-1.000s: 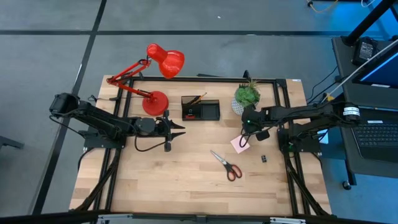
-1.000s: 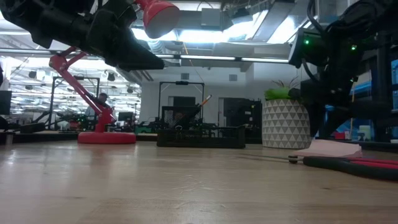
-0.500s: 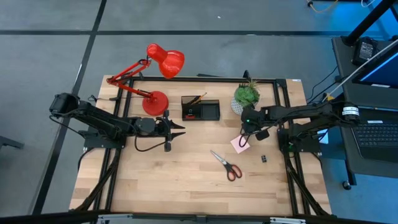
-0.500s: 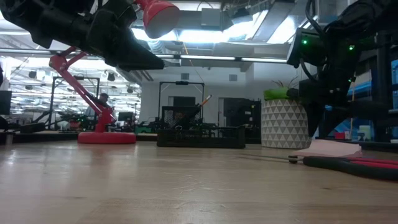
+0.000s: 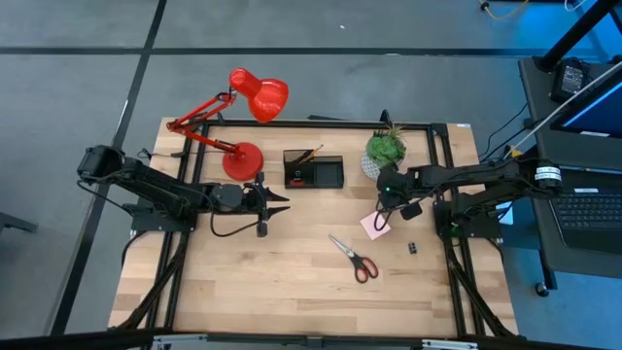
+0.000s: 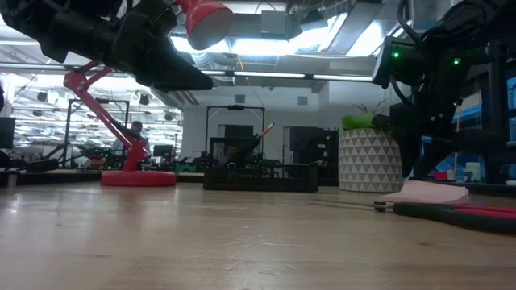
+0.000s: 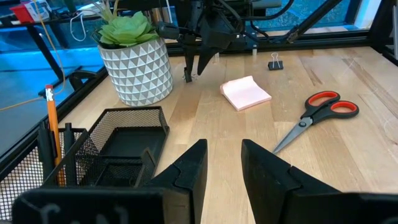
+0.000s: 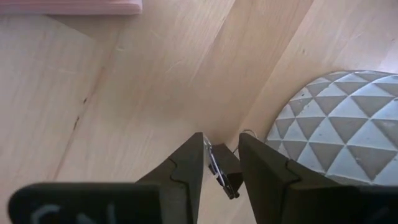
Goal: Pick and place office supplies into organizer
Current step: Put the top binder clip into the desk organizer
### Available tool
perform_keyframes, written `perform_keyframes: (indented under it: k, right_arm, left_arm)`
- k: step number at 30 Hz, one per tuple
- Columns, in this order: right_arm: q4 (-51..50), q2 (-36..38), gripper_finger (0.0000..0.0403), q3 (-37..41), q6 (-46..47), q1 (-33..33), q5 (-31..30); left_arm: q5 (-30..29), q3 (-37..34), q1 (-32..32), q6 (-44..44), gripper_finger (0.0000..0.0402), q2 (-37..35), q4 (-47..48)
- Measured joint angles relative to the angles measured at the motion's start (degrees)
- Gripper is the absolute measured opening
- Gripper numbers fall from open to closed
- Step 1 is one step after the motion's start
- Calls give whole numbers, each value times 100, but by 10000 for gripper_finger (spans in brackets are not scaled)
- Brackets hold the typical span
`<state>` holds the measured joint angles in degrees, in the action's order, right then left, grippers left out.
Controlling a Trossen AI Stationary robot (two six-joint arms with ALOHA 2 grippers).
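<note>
The right gripper (image 8: 219, 169) hangs nose-down beside the white plant pot (image 8: 339, 127), its jaws clamped on a small black clip (image 8: 222, 168) whose wire loop shows between them. In the high view this gripper (image 5: 380, 222) sits between the pot and the pink sticky-note pad (image 5: 373, 226), partly over the pad's edge; the left wrist view shows the same fingers pointing at the wood just beside the pad (image 7: 245, 93).

The left gripper (image 7: 223, 163) hovers above the tabletop (image 5: 292, 272) with its jaws a little apart and nothing between them (bare wood shows in the gap). From above, it (image 5: 282, 201) points to the right, past the organizer's near side, close to that tray's near left corner.

The organizer stands near the far edge of the tabletop, between the red desk lamp (image 5: 238, 126) and the potted plant (image 5: 386, 149). An orange pencil (image 7: 53, 134) stands upright in its taller mesh section, with dark pens beside it, and a small red item lies in the low part.

Still loose on the wood: the red-handled scissors (image 5: 354, 259), toward the near side, and a second black clip (image 5: 413, 249) just to their right, both well apart from the organizer.
</note>
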<state>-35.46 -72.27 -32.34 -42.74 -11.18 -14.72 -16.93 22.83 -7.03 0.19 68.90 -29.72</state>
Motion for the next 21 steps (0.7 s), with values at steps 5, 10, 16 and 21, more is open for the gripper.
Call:
perform_keyframes:
  k: [5, 10, 16, 21]
  right_arm:
    - [-4, -2, 106, 0, 2, 0, -1]
    - [-10, -43, 106, -4, 2, 4, -22]
    - [5, -256, 106, -22, 0, 4, -131]
    - [1, -284, 106, -19, 8, 63, -136]
  left_arm:
    - [2, 0, 1, -2, 93, 0, 0]
    - [2, 0, 0, -2, 93, 0, 0]
    - [2, -1, 0, -2, 93, 0, 1]
    - [3, 0, 2, -2, 93, 0, 11]
